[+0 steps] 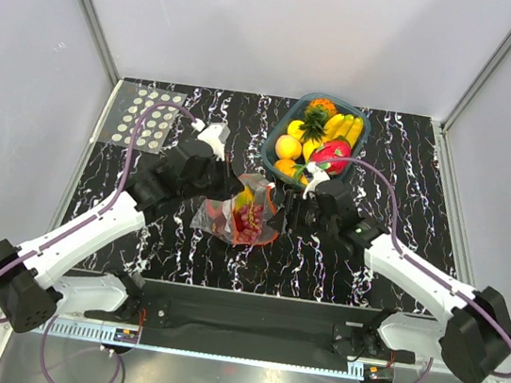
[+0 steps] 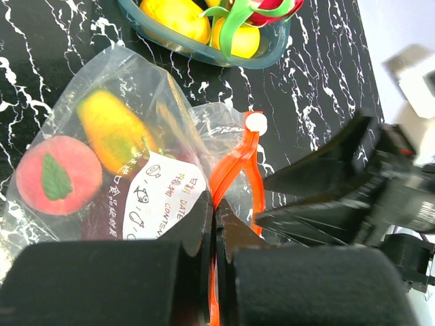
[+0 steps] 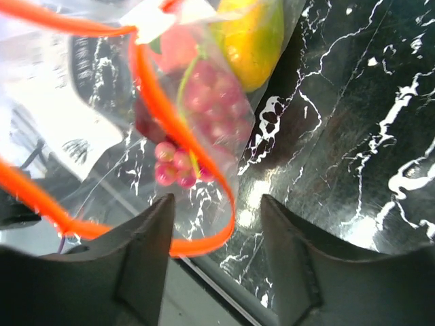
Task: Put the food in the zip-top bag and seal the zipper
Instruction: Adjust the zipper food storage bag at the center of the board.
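The clear zip-top bag (image 1: 233,217) lies on the black marbled table between my grippers. It holds a pink peach (image 2: 49,175), a yellow-green mango (image 2: 115,132) and purple-red grapes (image 3: 211,95). Its red-orange zipper (image 2: 234,163) gapes open in a loop, with a white slider (image 2: 256,122) at its end. My left gripper (image 2: 216,212) is shut on the zipper strip at the bag's mouth. My right gripper (image 3: 217,210) is open, and the zipper's loop (image 3: 204,241) lies between its fingers without being pinched. More food stays in the teal tray (image 1: 364,131).
The teal tray (image 2: 204,51) stands just behind the bag with a pineapple, bananas, oranges and a red fruit. A clear sheet with white dots (image 1: 146,124) lies at the back left. White walls enclose the table on three sides.
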{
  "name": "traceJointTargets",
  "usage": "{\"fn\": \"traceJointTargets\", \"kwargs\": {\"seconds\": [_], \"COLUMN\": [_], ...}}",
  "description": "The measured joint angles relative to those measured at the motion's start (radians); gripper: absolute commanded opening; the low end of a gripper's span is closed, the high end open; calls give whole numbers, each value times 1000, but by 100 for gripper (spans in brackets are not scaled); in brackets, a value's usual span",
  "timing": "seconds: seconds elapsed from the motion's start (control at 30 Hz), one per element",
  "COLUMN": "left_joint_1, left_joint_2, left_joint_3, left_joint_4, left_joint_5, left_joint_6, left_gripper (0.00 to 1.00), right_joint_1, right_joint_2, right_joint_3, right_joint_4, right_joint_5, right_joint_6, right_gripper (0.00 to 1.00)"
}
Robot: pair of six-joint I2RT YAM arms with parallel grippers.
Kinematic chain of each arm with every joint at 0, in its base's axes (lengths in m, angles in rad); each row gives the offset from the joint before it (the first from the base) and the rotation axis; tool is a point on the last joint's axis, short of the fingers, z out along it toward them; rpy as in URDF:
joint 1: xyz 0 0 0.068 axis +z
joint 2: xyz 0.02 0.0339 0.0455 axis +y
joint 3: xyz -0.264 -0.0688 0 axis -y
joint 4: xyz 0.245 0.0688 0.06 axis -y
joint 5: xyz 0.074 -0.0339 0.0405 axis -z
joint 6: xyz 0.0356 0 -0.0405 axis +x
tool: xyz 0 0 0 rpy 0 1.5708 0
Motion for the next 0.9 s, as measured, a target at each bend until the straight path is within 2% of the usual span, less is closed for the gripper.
{"fn": "traceJointTargets", "kwargs": {"seconds": [0.17, 0.2, 0.27, 0.4, 0.57, 0.7, 0.9], "left_joint_1": [0, 0, 3, 21, 47, 47, 51], "left_joint_2": [-11, -13, -19, -32, -38, -14, -16], "left_joint_3": [0, 0, 0, 0, 1, 1, 8], "left_joint_4": [-9, -13, -24, -45, -52, -49, -87], "left_joint_5": [-17, -19, -24, -35, -49, -9, -32], "left_joint_6": [5, 7, 10, 22, 34, 36, 56], "left_gripper": [0, 0, 0, 0, 0, 0, 0], "right_joint_1": [0, 0, 0, 3, 5, 8, 9], "right_joint_2": [86, 100, 123, 132, 104, 98, 99], "right_joint_3": [0, 2, 14, 103, 312, 468, 443], "right_joint_4": [49, 50, 40, -39, -133, -161, -179], "right_joint_5": [-2, -2, -4, -7, -29, -48, -43], "right_joint_6": [24, 26, 27, 29, 22, 16, 11], "right_gripper": [37, 20, 1, 0, 0, 0, 0]}}
